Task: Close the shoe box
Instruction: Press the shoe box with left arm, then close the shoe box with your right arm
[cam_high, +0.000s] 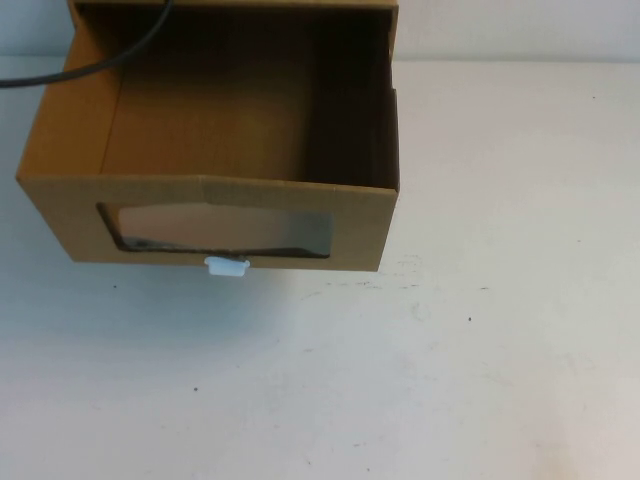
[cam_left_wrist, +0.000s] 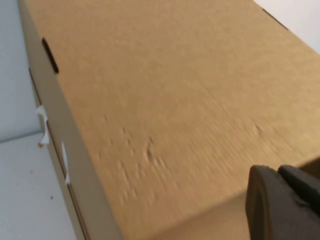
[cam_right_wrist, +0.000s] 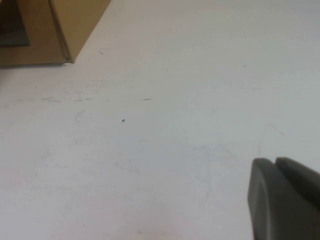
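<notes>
The shoe box (cam_high: 205, 215) is a brown cardboard drawer at the table's far left. It stands pulled out toward me, and its inside is bare. Its front has a clear window (cam_high: 215, 228) with a small white pull tab (cam_high: 227, 266) below it. Neither gripper shows in the high view. My left gripper (cam_left_wrist: 277, 172) is shut and empty, close over a broad cardboard face (cam_left_wrist: 165, 100) with small white tabs (cam_left_wrist: 43, 125) along one edge. My right gripper (cam_right_wrist: 275, 162) is shut and empty above the white table, well away from the box corner (cam_right_wrist: 75, 25).
The white table (cam_high: 480, 330) stretches in front of the box and to its right. A black cable (cam_high: 100, 60) crosses the box's far left corner. The outer sleeve (cam_high: 385, 15) stands behind the drawer.
</notes>
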